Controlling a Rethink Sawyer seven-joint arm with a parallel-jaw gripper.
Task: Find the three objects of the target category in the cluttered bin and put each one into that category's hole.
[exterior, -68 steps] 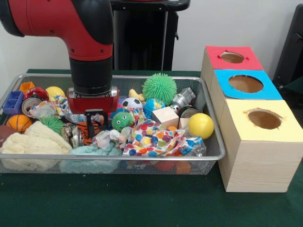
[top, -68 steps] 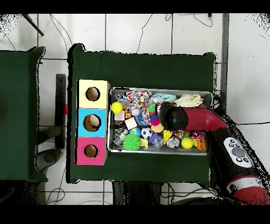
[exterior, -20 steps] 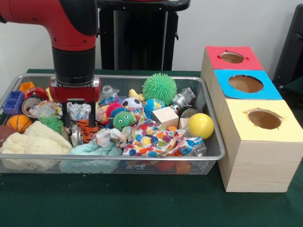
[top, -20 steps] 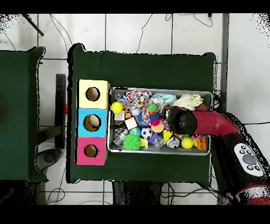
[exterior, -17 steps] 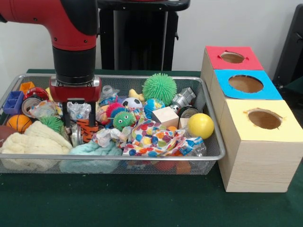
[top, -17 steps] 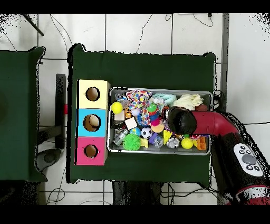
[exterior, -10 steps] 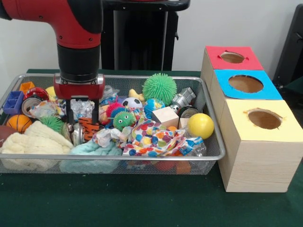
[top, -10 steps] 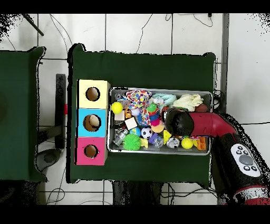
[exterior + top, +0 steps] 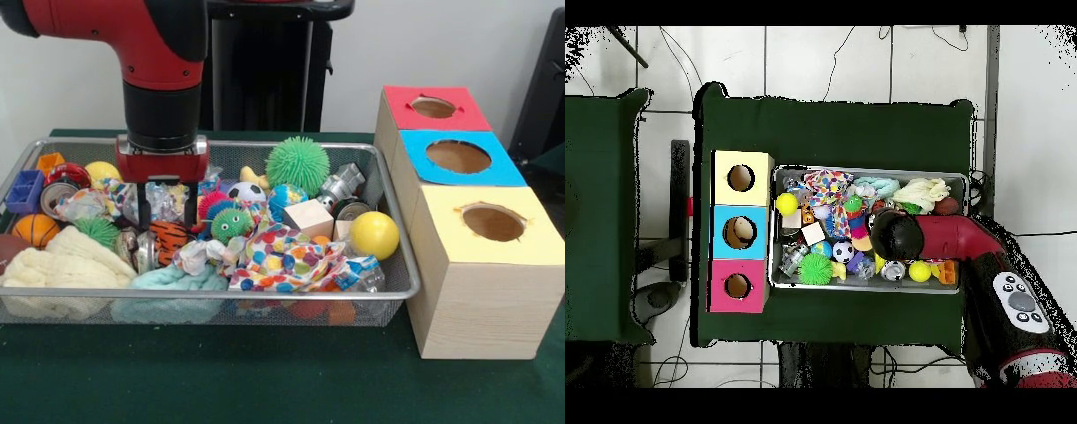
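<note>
In the front view my gripper (image 9: 166,210) hangs over the left half of the wire mesh bin (image 9: 399,265), open, with a crumpled clear plastic piece (image 9: 165,198) in view between its two black fingers. The gripper is just above the clutter, behind a tiger-striped ball (image 9: 168,238). To the right of the bin stand three wooden boxes with round holes: red top (image 9: 433,107), blue top (image 9: 458,156), yellow top (image 9: 493,222). From overhead, the arm's wrist (image 9: 896,237) covers the gripper, over the right-hand middle of the bin (image 9: 865,171).
The bin holds a green spiky ball (image 9: 297,163), yellow ball (image 9: 374,234), wooden cube (image 9: 308,217), soccer ball (image 9: 245,190), dotted cloth (image 9: 282,256), cream cloth (image 9: 53,265), teal cloth (image 9: 172,287), cans (image 9: 57,194) and a blue brick (image 9: 25,190).
The gripper has moved left and opened its fingers, then shifted right in the front view, uncovering the tiger-striped ball.
</note>
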